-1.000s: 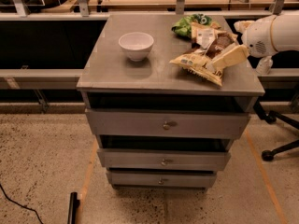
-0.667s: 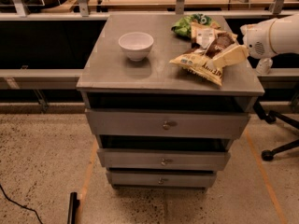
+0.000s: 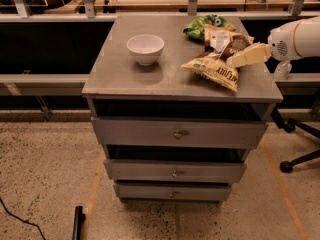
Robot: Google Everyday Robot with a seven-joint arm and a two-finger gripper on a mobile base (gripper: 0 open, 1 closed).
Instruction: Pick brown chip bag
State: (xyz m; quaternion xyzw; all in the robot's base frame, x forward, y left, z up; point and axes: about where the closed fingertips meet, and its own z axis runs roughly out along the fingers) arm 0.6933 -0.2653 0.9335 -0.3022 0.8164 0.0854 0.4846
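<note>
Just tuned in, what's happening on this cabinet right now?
The robot's gripper comes in from the right over the cabinet top, its tip at the brown chip bag. That bag lies between the green bag behind and the yellow bag in front. Whether they touch is unclear, and the bag is not lifted yet. A white bowl sits apart on the left.

The gripper (image 3: 239,59), at the right side of the cabinet top (image 3: 125,79), covers part of the brown chip bag (image 3: 234,43). The arm (image 3: 300,36) is cut off by the right edge. The yellow bag (image 3: 215,70) hides the brown chip bag's near edge.
</note>
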